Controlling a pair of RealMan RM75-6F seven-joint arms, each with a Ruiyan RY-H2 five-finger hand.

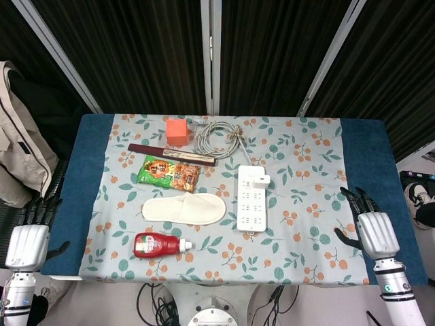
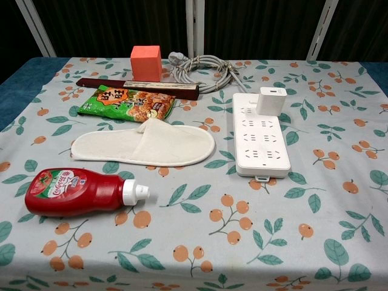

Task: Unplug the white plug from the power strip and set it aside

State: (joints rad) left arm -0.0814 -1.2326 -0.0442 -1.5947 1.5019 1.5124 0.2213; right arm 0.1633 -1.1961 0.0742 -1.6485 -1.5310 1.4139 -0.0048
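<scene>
A white power strip [image 1: 251, 200] [image 2: 259, 134] lies lengthwise right of the table's middle. A white plug [image 1: 262, 180] [image 2: 271, 100] stands upright in its far right corner. Its grey cord [image 1: 217, 136] [image 2: 203, 68] is coiled at the back of the table. My right hand [image 1: 371, 229] hovers open at the table's right front edge, fingers spread, well apart from the strip. My left hand [image 1: 28, 239] hangs open off the table's left front corner. Neither hand shows in the chest view.
Left of the strip lie a white slipper [image 1: 184, 207] [image 2: 144, 144], a green snack bag [image 1: 168, 172] [image 2: 126, 103], a red ketchup bottle [image 1: 160, 244] [image 2: 82, 191], a dark folded fan [image 1: 171, 154] and an orange cube [image 1: 178, 131] [image 2: 146, 62]. A jacket [image 1: 19, 146] hangs at the left.
</scene>
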